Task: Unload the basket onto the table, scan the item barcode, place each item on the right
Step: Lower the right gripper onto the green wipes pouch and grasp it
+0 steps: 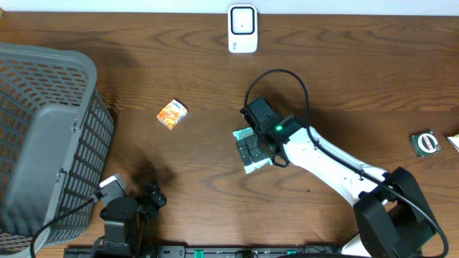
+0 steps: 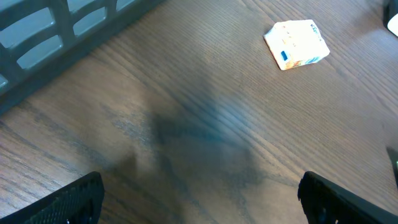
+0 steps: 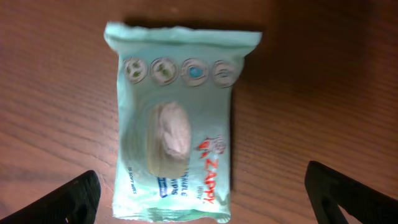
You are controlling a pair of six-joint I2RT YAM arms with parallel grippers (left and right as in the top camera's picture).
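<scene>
A pale green pack of wet wipes (image 3: 174, 124) lies flat on the wooden table, label up. My right gripper (image 3: 214, 199) hovers over it, open, both fingers standing clear of the pack's sides. From overhead the right gripper (image 1: 252, 149) covers most of the pack (image 1: 249, 167), only its edges showing. A white barcode scanner (image 1: 242, 29) stands at the table's far edge. My left gripper (image 1: 154, 195) rests open near the front left, and in its wrist view (image 2: 199, 199) nothing but bare wood lies between the fingers.
A small orange box (image 1: 172, 114) lies left of centre, also seen as the box (image 2: 296, 43) in the left wrist view. A grey mesh basket (image 1: 43, 129) fills the left side. A green round-labelled item (image 1: 426, 142) sits at the right edge.
</scene>
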